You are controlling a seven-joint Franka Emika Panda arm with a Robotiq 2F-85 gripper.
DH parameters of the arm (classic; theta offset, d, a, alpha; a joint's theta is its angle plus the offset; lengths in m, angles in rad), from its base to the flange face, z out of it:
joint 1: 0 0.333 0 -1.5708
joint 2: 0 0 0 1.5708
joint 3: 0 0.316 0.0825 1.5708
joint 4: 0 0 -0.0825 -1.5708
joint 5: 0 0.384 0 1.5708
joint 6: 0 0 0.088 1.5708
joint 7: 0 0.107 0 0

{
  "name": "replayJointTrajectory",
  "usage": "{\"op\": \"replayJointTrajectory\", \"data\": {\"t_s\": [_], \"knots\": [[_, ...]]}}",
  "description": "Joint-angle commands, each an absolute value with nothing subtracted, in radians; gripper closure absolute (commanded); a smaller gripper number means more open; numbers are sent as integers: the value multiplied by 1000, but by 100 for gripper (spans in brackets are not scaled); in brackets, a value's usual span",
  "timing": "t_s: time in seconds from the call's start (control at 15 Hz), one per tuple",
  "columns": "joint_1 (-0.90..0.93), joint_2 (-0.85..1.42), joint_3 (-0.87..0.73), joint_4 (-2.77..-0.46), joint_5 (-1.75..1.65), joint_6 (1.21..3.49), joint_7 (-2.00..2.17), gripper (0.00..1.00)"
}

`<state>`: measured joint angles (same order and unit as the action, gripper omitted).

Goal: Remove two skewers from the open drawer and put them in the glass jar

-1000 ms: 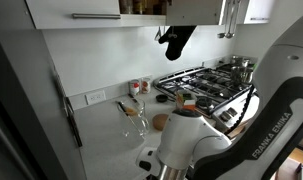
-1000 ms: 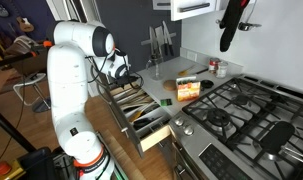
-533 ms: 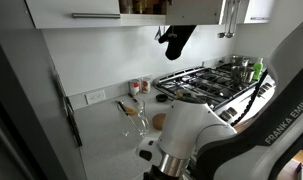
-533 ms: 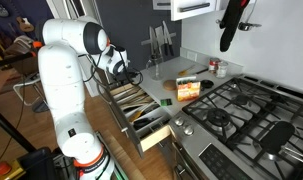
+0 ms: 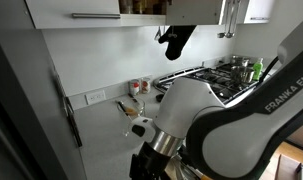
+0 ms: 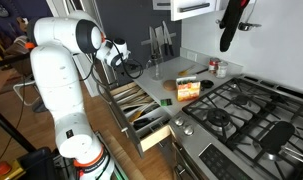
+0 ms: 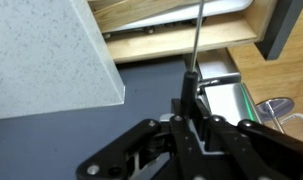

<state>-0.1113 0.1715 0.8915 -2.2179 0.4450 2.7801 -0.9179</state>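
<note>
skewer [image 7: 195, 40]: pinched at its lower end in the claw [image 7: 189, 80], jaws closed down narrow on it. in the wrist view it runs off toward 12–1 o'clock. only one rod shows, can't tell if a second lies alongside it.

drawer [image 7: 171, 14] sits open at 12 o'clock in the wrist view, beyond the rod's far end. in an exterior view it's pulled out below the counter [image 6: 141, 105]. glass jar [image 5: 133, 112] stands on the counter, near the gripper, left of the arm's bulk in one exterior view.

step, as i read it: carry to the jar. advice:
- the grip is near one end, so the long free length can swing or pivot. move slow and keep the squeeze on.
- keep the free tip clear of the countertop [image 7: 46, 50] edge at 10 o'clock.
- get the rod near vertical over the jar mouth and lower the tip inside before letting go.
- the rod is likely taller than the jar, so it'll lean on the rim. release gently so the jar doesn't tip.

materials: the rod is very thin, straight and silver, dark only at the gripped end. the jar is clear glass. the drawer has a pale wood interior. the countertop is grey and speckled with a square edge.
</note>
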Motion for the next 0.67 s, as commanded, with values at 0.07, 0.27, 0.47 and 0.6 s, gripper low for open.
{"op": "replayJointTrajectory", "data": {"t_s": [0.07,0.27,0.47,0.6], "knots": [[-195,46,960,-2192,679,2861,-1051,96],[-177,72,942,-2172,642,2844,-1026,85],[-179,77,947,-2166,661,2877,-1040,96],[-186,68,949,-2147,692,2928,-1057,96]]}}
